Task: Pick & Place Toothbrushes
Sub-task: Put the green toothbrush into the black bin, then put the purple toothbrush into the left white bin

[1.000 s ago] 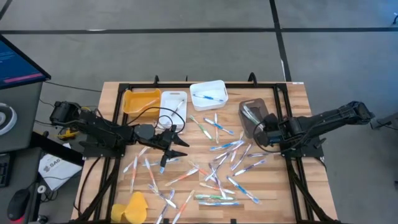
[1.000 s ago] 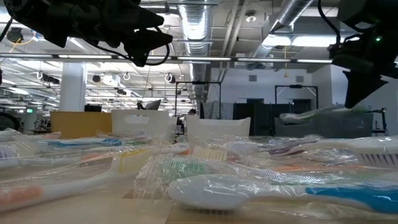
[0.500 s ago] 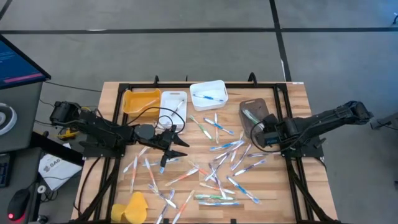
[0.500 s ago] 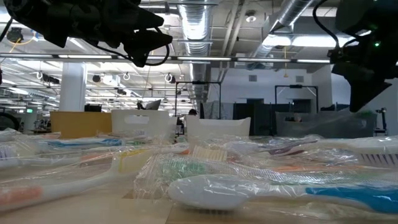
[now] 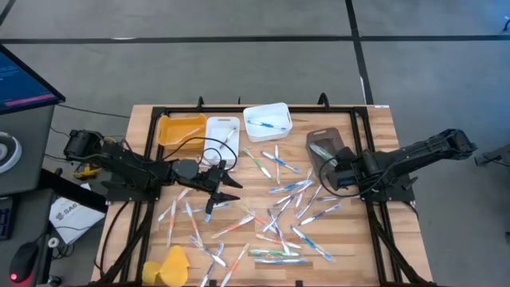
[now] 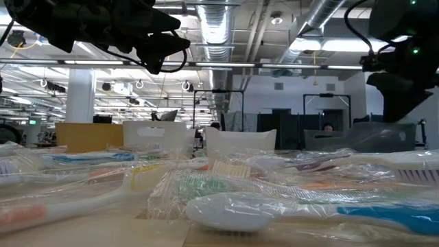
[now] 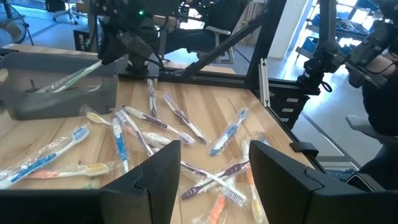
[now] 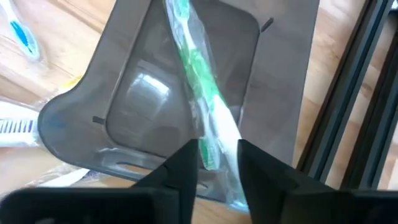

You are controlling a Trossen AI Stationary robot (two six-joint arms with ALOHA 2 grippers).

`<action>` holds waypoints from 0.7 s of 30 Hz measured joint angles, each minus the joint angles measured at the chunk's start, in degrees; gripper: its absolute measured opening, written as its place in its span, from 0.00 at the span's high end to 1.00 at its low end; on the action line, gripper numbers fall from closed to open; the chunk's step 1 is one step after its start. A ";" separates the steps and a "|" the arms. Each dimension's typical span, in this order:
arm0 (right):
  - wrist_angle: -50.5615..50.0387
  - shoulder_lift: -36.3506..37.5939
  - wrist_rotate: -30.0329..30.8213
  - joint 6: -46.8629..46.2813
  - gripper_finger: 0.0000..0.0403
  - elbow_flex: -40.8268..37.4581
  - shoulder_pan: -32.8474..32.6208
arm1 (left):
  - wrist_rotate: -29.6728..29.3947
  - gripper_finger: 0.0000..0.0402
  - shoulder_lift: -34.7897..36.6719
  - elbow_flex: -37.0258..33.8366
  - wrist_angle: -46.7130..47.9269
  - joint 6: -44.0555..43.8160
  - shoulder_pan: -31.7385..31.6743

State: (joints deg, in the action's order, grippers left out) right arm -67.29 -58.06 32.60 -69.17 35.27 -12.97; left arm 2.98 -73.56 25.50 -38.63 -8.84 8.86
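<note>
One green toothbrush (image 8: 200, 81) in its clear wrapper lies in the brown bin (image 5: 325, 148) at right of centre in the high view, its near end between the right gripper (image 8: 217, 163)'s partly spread fingers. Whether they grip it I cannot tell; spreading wider before lifting clear should avoid dragging the wrapper out. The left gripper (image 7: 211, 167) hovers open and empty over the loose toothbrushes (image 5: 275, 211) mid-table.
</note>
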 joint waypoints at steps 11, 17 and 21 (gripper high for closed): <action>0.00 1.75 6.89 3.01 0.58 0.02 -0.02 | 0.00 0.54 0.00 0.00 0.07 0.00 0.00; 0.50 3.72 11.46 6.15 0.56 0.02 -0.99 | 0.00 0.54 0.00 0.00 0.07 0.00 0.01; 3.44 4.13 12.71 16.05 0.55 0.98 -3.35 | 0.00 0.54 0.00 0.00 0.11 0.00 0.02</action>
State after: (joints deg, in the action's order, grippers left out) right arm -63.84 -53.93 45.31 -53.12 36.25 -16.32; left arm 2.98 -73.56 25.50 -38.52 -8.84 8.88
